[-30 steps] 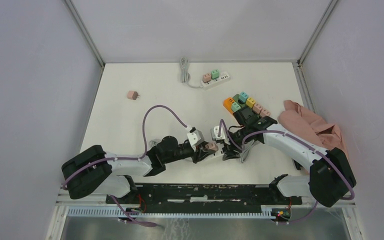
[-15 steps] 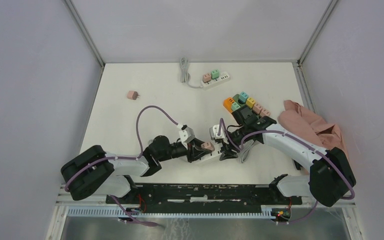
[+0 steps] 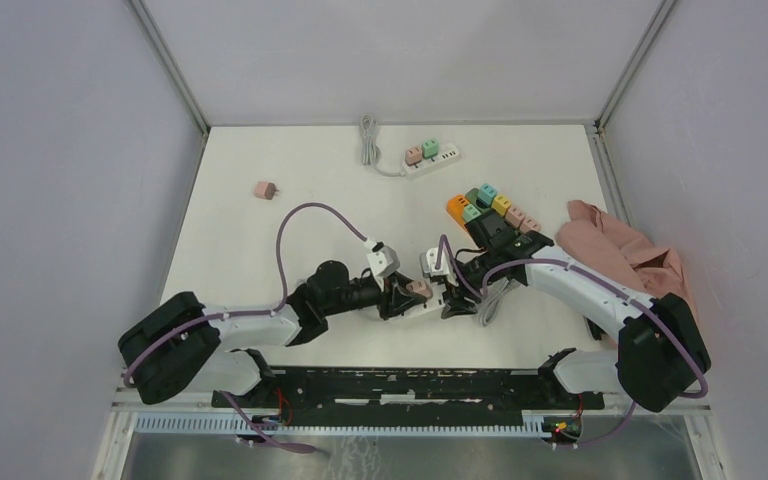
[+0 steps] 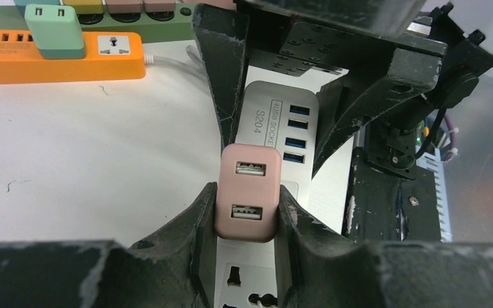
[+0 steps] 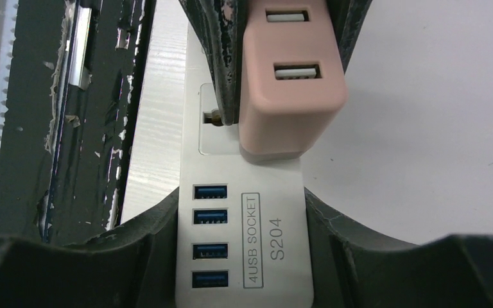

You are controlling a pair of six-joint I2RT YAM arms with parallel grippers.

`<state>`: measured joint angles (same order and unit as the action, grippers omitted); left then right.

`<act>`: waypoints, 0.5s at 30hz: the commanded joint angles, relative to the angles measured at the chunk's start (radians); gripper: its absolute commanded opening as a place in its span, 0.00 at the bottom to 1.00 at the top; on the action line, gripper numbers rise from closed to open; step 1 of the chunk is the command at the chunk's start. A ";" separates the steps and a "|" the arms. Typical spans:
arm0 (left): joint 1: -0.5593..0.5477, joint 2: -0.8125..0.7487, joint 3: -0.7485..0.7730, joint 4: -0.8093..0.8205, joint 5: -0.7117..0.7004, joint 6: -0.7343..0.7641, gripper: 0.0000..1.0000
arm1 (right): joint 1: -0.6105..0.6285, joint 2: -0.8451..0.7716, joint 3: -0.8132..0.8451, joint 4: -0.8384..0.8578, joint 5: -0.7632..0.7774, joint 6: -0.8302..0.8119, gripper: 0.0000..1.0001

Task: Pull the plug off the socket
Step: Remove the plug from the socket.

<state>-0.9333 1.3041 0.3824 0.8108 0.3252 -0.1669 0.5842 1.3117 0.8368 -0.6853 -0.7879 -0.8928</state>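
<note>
Overhead: finds both claws tip to tip just inside the near edge of the counter (image 3: 260, 250), about its middle. Shows the left claw (image 3: 407, 296) clamped on the pink plug (image 3: 419, 290), and the right claw (image 3: 447, 297) closed across the white socket strip (image 3: 430, 303) right beside it. Also takes in a spare pink adapter (image 3: 266, 189) toward the left edge, a second white strip (image 3: 430, 163) by the far edge, a bundle of coloured strips (image 3: 485, 205) right of centre, and a pink cloth (image 3: 625, 250) against the right edge.

Left wrist: looks onto the pink plug (image 4: 248, 192), pinched on both flanks by the left claw (image 4: 247, 215), fingers (image 4: 202, 218) touching it. Places the plug over the white socket strip (image 4: 276, 122), next to four blue USB ports; cannot tell whether its prongs are seated. Shows an orange strip (image 4: 58, 61) beyond.

Right wrist: shows the right claw (image 5: 244, 218) gripping the white socket strip (image 5: 250, 269) across its width at the USB end, fingers (image 5: 157, 224) pressed to both long edges. Puts the pink plug (image 5: 289, 83) just past the strip's USB ports.
</note>
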 commanded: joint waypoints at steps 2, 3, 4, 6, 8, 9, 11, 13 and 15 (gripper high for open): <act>0.091 -0.046 -0.025 0.168 -0.046 -0.145 0.03 | 0.013 -0.002 0.030 0.013 -0.036 -0.018 0.00; 0.091 -0.052 -0.039 0.181 -0.048 -0.142 0.03 | 0.014 0.001 0.029 0.013 -0.035 -0.018 0.00; 0.091 -0.058 -0.052 0.193 -0.049 -0.142 0.03 | 0.014 0.001 0.030 0.014 -0.033 -0.018 0.00; 0.079 -0.071 -0.072 0.212 -0.059 -0.135 0.03 | 0.013 0.005 0.029 0.013 -0.033 -0.017 0.00; 0.041 -0.087 -0.080 0.201 -0.106 -0.090 0.03 | 0.013 0.007 0.031 0.013 -0.033 -0.017 0.00; 0.015 -0.092 -0.079 0.182 -0.138 -0.059 0.03 | 0.013 0.008 0.031 0.013 -0.033 -0.017 0.00; -0.024 -0.093 -0.061 0.137 -0.183 -0.012 0.03 | 0.013 0.011 0.031 0.013 -0.033 -0.017 0.00; -0.038 -0.085 -0.035 0.095 -0.203 0.000 0.03 | 0.013 0.012 0.031 0.013 -0.033 -0.017 0.00; -0.039 -0.074 0.002 0.022 -0.218 -0.002 0.03 | 0.013 0.014 0.031 0.013 -0.031 -0.017 0.00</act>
<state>-0.9691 1.2442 0.3042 0.8730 0.2577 -0.1715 0.5983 1.3239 0.8433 -0.6716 -0.8291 -0.8795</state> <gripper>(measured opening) 0.375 0.574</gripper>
